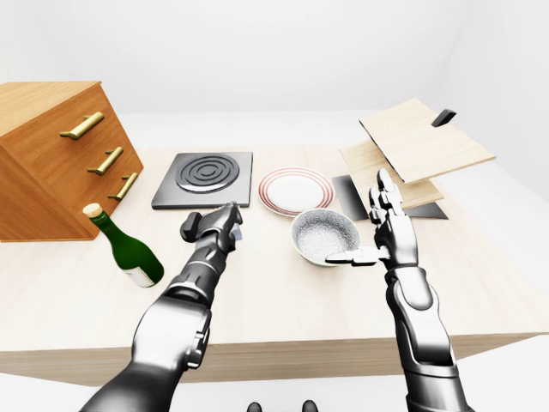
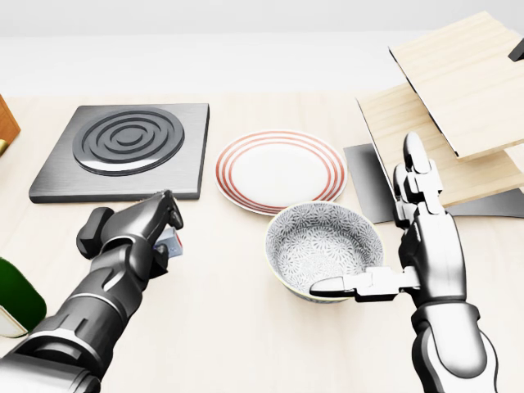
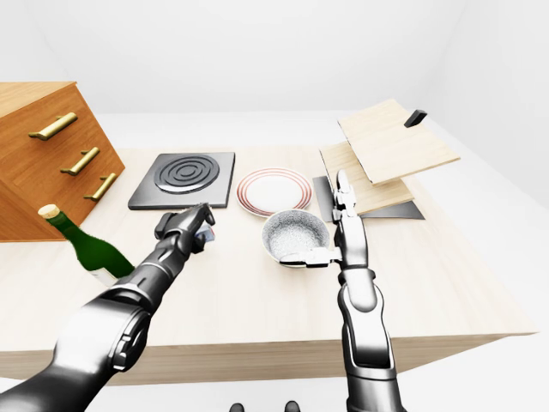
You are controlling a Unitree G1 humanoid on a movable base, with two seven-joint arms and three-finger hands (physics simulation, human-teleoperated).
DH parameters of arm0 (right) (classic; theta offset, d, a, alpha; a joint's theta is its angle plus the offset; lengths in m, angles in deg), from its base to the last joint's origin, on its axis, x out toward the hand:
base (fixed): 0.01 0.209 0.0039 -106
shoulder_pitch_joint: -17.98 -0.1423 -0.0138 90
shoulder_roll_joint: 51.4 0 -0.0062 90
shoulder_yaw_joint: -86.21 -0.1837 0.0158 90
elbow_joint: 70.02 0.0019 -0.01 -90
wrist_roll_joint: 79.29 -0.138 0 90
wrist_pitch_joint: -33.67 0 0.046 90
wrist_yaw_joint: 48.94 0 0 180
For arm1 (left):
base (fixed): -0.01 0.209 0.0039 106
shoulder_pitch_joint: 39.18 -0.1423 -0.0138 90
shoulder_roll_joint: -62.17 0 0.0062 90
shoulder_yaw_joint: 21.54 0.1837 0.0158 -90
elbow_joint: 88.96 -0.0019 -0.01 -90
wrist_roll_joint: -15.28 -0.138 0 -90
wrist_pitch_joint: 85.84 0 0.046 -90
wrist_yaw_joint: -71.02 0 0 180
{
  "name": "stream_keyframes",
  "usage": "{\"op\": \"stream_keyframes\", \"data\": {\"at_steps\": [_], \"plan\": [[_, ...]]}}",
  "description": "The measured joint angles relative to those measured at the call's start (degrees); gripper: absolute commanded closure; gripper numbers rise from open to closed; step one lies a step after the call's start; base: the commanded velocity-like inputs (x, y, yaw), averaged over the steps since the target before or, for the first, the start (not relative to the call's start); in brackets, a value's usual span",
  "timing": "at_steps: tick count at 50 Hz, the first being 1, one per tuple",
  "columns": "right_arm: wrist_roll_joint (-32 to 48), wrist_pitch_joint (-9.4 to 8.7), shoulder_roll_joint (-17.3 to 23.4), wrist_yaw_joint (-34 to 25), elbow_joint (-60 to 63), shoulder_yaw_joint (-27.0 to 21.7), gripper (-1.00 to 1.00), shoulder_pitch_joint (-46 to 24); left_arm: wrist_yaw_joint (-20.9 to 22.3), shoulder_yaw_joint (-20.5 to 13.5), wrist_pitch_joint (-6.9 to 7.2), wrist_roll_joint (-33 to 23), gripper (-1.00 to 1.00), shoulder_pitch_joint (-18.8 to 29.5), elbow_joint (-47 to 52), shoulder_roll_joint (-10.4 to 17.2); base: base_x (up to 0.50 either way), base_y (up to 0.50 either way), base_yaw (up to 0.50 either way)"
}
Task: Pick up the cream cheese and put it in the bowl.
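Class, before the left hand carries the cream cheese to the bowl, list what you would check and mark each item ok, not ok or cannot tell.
1. Left hand closed round the cream cheese: ok, fingers wrap it.
2. Cream cheese lifted clear of the table: cannot tell.
3. Bowl upright and empty: ok.
4. Path from the cream cheese to the bowl is bare table: ok.
5. Right hand out of the drop zone: not ok, one finger lies across the bowl's near rim.
6. Plate apart from the bowl: cannot tell, the rims overlap in the head view.
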Motion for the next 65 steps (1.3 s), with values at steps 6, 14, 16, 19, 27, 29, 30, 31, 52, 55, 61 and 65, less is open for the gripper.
{"op": "stream_keyframes", "data": {"at_steps": [6, 14, 16, 19, 27, 29, 30, 31, 52, 55, 61, 65], "plan": [[0.02, 0.00, -0.03, -0.04, 0.20, -0.01, -1.00, 0.07, 2.46, 1.74, 0.00, -2.95, 1.00, -1.22, 7.90, -0.57, 0.00, 0.00, 0.00], [-0.03, 0.00, -0.04, -0.12, 0.84, -0.07, -1.00, 0.23, 8.75, 3.23, -0.01, -10.31, 1.00, -5.20, 22.33, -2.42, 0.00, 0.00, 0.00], [-0.07, 0.00, -0.03, -0.14, 0.97, -0.10, -1.00, 0.25, 10.19, 3.45, 0.00, -12.08, 1.00, -6.15, 25.37, -2.97, 0.00, 0.00, 0.00], [-0.14, 0.00, -0.02, -0.20, 1.16, -0.15, -1.00, 0.26, 12.59, 3.74, 0.00, -14.74, 1.00, -7.61, 29.92, -3.74, 0.00, 0.00, 0.00], [-0.34, 0.00, 0.08, -0.22, 0.92, -0.37, -1.00, 0.06, 19.66, 4.67, 0.00, -22.43, 1.00, -12.06, 43.06, -6.12, 0.00, 0.00, 0.00], [-0.37, 0.00, 0.11, -0.20, 0.83, -0.40, -1.00, 0.03, 21.53, 5.01, 0.00, -24.65, 1.00, -13.11, 46.36, -6.96, 0.00, 0.00, 0.00], [-0.38, 0.00, 0.12, -0.20, 0.83, -0.41, -1.00, 0.03, 22.42, 5.15, 0.00, -25.74, 1.00, -13.53, 47.85, -7.41, 0.00, 0.00, 0.00], [-0.40, 0.00, 0.13, -0.20, 0.84, -0.43, -1.00, 0.04, 23.27, 5.27, 0.00, -26.77, 1.00, -13.90, 49.25, -7.86, 0.00, 0.00, 0.00], [-0.54, 0.00, 0.09, -0.42, 2.01, -0.50, -1.00, 0.65, 28.31, 9.30, 0.00, -38.30, 1.00, -18.05, 61.26, -19.12, 0.00, 0.00, 0.00], [-0.52, 0.00, 0.05, -0.44, 2.22, -0.46, -1.00, 0.75, 27.56, 9.78, 0.00, -38.43, 1.00, -18.16, 60.73, -20.22, 0.00, 0.00, 0.00], [-0.48, 0.00, -0.01, -0.49, 2.38, -0.40, -1.00, 0.86, 26.28, 10.67, 0.00, -38.55, 1.00, -18.24, 59.67, -22.11, 0.00, 0.00, 0.00], [-0.53, 0.00, -0.02, -0.55, 2.63, -0.43, -1.00, 0.94, 25.21, 11.11, 0.00, -38.33, 1.00, -18.11, 58.57, -23.23, 0.00, 0.00, 0.00]]}}
